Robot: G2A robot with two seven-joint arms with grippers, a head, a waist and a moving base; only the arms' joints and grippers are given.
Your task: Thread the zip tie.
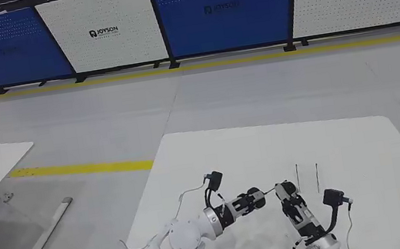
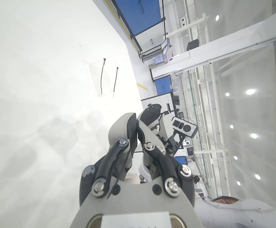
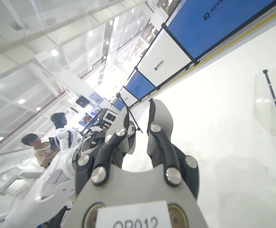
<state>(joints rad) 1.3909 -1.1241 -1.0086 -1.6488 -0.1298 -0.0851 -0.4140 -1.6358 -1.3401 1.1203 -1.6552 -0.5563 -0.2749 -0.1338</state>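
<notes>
The place where the left gripper (image 2: 136, 127) met the zip tie (image 3: 129, 112) was hard to make out. Its fingers were pressed together with no gap and a thin black strap ran along them, so it seemed to clamp the tie, but the contact itself was hidden behind the pads. The right gripper (image 3: 139, 114) was about a quarter open. The lower end of the tie stood in the gap between its fingers, and whether it touched a pad could not be told.

The tie was in the air above the white table (image 1: 213, 161), near the two spare zip ties (image 2: 102, 75), on the robot's side of them. The spare zip ties lay side by side on the table, apart from each other, and one was cut off by the frame edge in the right wrist view. The right gripper was nearer to them than the left gripper
</notes>
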